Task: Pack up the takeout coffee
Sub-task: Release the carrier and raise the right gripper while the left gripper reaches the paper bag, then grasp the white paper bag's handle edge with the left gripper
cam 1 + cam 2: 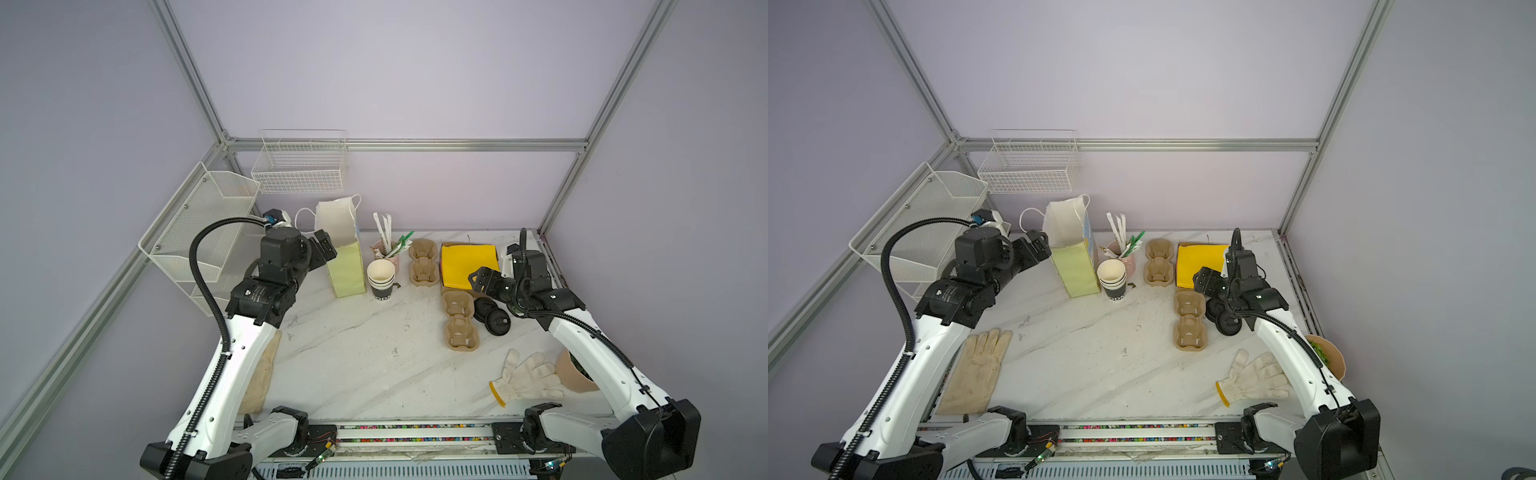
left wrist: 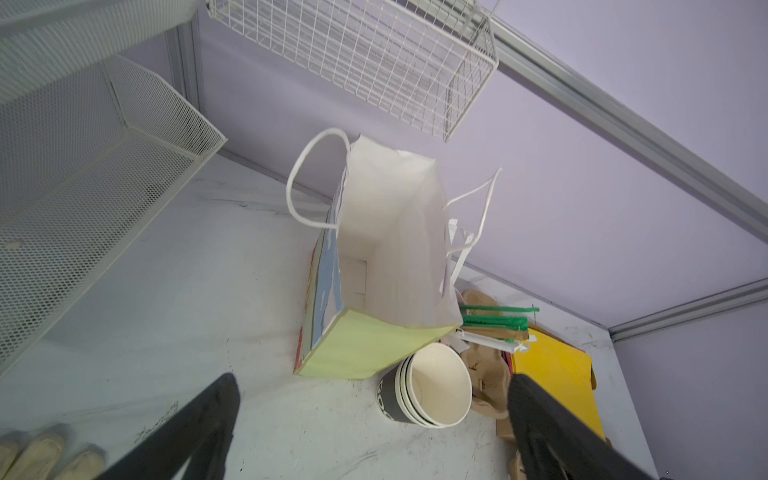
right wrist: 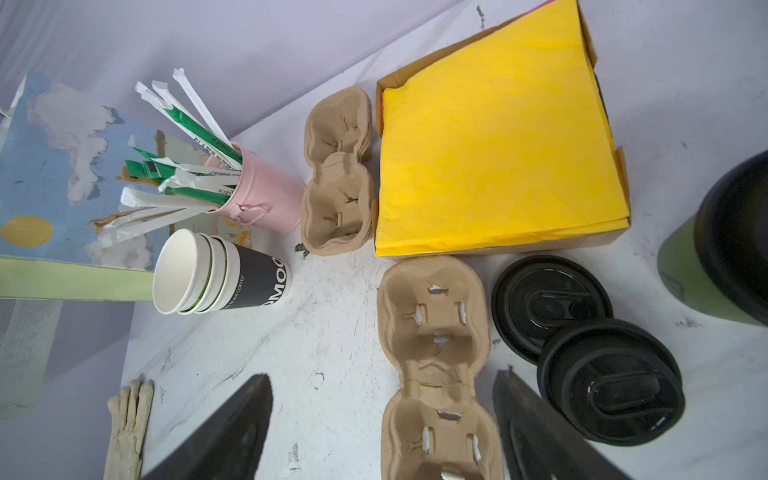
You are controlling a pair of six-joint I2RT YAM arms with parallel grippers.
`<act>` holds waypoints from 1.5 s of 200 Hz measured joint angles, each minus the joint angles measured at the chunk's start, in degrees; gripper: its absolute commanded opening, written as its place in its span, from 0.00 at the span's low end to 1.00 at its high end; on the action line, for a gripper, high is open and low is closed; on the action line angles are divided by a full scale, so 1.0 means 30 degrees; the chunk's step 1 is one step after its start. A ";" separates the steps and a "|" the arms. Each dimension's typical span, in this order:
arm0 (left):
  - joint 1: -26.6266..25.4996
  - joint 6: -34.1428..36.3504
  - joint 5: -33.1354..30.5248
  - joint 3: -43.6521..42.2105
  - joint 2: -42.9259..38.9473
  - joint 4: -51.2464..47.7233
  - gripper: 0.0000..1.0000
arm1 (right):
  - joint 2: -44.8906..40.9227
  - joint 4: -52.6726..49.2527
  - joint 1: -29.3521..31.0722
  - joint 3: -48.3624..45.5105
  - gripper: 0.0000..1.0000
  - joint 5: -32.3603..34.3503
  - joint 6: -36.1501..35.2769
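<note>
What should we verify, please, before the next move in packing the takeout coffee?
1. The right gripper is open and empty: ok. Its fingers are spread above the pulp cup carrier.
2. The left gripper is open and empty: ok. It faces the paper bag.
3. The paper bag is upright with its mouth open: ok. The visible interior holds nothing.
4. The takeout coffee is lidded: ok. A black lid sits on it.
5. The takeout coffee has clear space around it: cannot tell. It is cut off at the edge of the right wrist view and cannot be made out in either top view.
6. The carrier wells are empty: ok.
</note>
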 measured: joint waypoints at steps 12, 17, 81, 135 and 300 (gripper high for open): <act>0.0459 0.0000 0.0095 0.1282 0.0991 -0.0386 0.98 | 0.0138 -0.0087 0.0000 0.0270 0.87 -0.0102 -0.0138; 0.0685 -0.0007 0.0189 0.1756 0.1428 -0.0546 0.97 | 0.0175 -0.0117 0.0000 0.0372 0.86 -0.0131 -0.0211; 0.2186 0.0066 0.1960 0.5180 0.7737 -0.2812 0.78 | 0.0248 -0.0969 0.0051 0.1195 0.86 -0.0029 -0.1362; 0.2302 0.0204 0.2463 0.7519 1.0797 -0.4335 0.68 | 0.0131 -0.1115 0.0270 0.1195 0.85 0.0262 -0.1843; 0.2302 0.0670 0.1727 0.9267 1.2488 -0.5202 0.15 | 0.0073 -0.1260 0.1035 0.1275 0.83 0.0342 -0.2208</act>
